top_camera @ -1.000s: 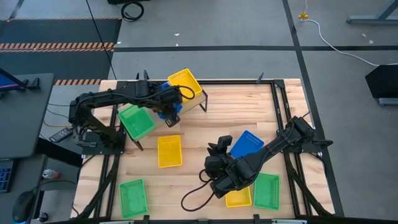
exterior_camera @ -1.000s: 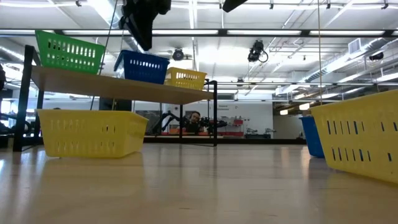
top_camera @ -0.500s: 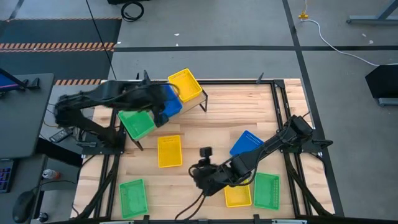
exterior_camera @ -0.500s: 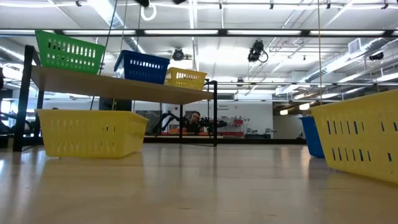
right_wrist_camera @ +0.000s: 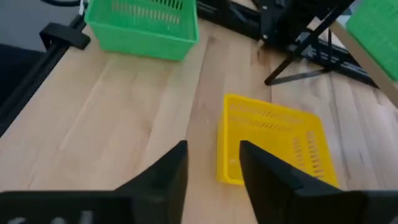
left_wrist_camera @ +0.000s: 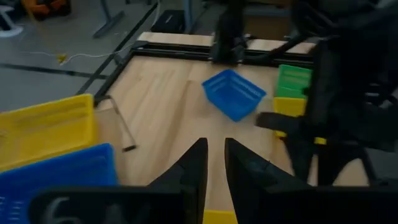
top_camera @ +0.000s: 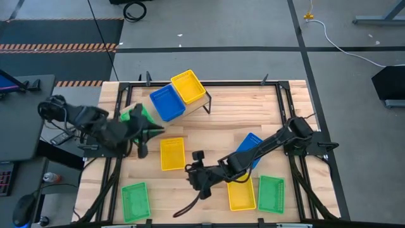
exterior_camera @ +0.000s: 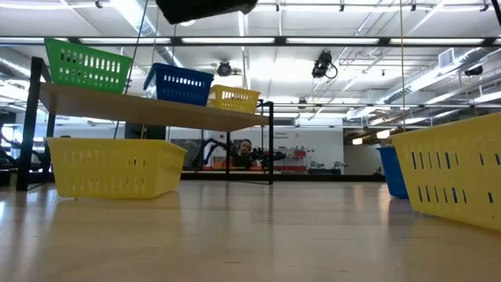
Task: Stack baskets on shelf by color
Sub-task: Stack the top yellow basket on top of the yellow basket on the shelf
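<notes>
Looking down from the high view, the shelf (top_camera: 201, 101) sat at the far left of the worktop (top_camera: 221, 120) with three baskets on it: a green basket (top_camera: 131, 115) at its left end, partly hidden by the left arm, a blue basket (top_camera: 167, 102) in the middle and a yellow basket (top_camera: 189, 87) at the right end; so one of each colour was up, none stacked yet. Down on the worktop lay a yellow one (top_camera: 172, 154) just near of the shelf, a green one (top_camera: 135, 199) at the near left, a second blue one (top_camera: 252, 146) partly under the right arm, plus a yellow (top_camera: 242, 194) and a green (top_camera: 271, 193) side by side at the near right.

The right gripper (right_wrist_camera: 212, 163) hovered just right of that middle yellow basket (right_wrist_camera: 273, 146), fingers spread and empty; the left gripper (left_wrist_camera: 211, 163) was off by the shelf's left end, fingers only narrowly parted, holding nothing.

My guess on handling: these look like light, thin plastic, a bit flexy, so they would slide or tip if nudged; pinching the rim mid-way along a long wall seems safest, since the mesh walls give the fingers some bite.
</notes>
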Robot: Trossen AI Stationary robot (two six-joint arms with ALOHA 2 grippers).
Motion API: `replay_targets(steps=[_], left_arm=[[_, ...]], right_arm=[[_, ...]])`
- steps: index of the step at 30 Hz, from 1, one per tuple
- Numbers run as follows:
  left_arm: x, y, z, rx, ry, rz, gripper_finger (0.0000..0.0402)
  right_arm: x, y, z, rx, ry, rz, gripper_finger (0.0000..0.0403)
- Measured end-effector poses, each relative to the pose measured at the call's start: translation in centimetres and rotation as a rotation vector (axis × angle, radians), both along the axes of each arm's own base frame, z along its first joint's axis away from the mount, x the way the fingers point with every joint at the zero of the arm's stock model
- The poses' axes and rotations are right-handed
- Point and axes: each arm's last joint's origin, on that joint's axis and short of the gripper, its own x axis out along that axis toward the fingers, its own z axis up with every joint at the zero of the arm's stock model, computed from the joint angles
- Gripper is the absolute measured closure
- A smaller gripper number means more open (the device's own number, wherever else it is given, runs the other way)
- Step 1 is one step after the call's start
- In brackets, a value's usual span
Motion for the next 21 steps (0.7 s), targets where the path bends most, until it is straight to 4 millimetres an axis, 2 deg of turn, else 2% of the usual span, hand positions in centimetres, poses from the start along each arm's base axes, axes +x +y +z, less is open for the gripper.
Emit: replay_targets(steps=[2, 4, 7, 17, 21], left_arm=[[-0.1, -0.9, -0.9, -0.002, 0.003, -0.033, 0.0344], [-0.3, -1.9, -1.7, -0.003, 0.011, -0.07, 0.0348], [-0.6, -3.2, -2.6, 0.019, 0.011, -0.112, 0.0352], [-3.5, -6.5, -2.8, 0.058, -0.067, -0.15, 0.0365], [-4.4, -7.4, -3.0, 0.069, -0.082, -0.157, 0.0368]], right_arm=[[0.8, 0.0, -0.6, 0.013, -0.032, -0.007, 0.0219], [0.8, -0.1, -1.7, -0.014, 0.014, -0.003, 0.0198], [1.9, -0.2, -2.5, -0.026, 0.029, -0.029, 0.0181], [5.7, 0.6, -2.5, -0.029, 0.104, -0.06, 0.019], [7.1, 0.1, -3.9, -0.058, 0.189, -0.09, 0.019]])
